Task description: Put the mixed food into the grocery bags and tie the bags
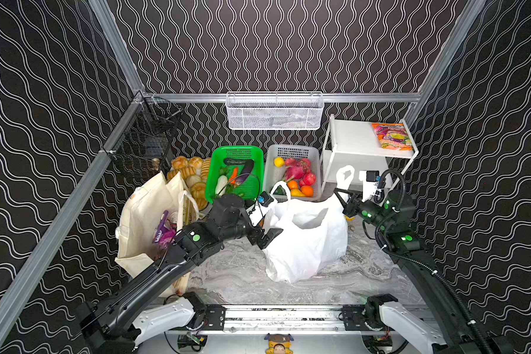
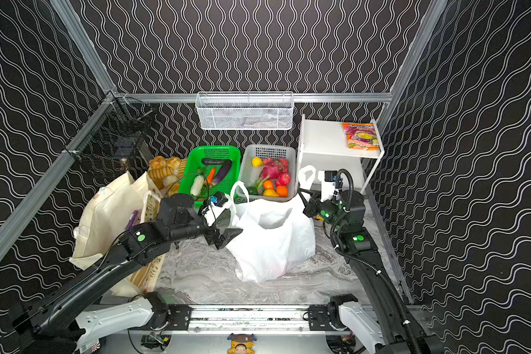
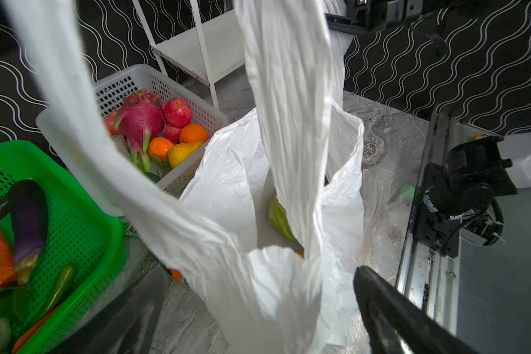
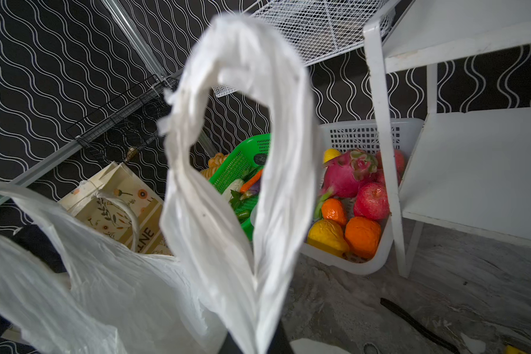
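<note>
At the white plastic carrier bag (image 1: 304, 245), mid-table: my right gripper (image 1: 341, 196) is clamped on the root of the bag's right loop handle (image 4: 196, 230), which stands up above the jaws. My left gripper (image 1: 267, 237) is spread wide at the bag's near-left wall, grasping nothing, and the left loop handle (image 3: 77, 122) rises free at the bag's rear-left. Judgement: the film is thin, limp, light and slick. It will slide and collapse unless pinched where it is bunched, so for the tie I would take the loops low, near their roots. Inside the bag the left wrist view shows a pale green ribbed toy vegetable (image 3: 279, 220) and a sliver of something orange; the rest is hidden. Left of the bag the cream canvas tote (image 1: 141, 211) stands open. Its cloth looks stiffer, and it holds purple snack packets (image 1: 163, 234) and a red can (image 1: 174, 218). Behind the bag sit a green basket (image 1: 238, 149) of toy vegetables and a white basket (image 1: 292, 148) of toy fruit.
</note>
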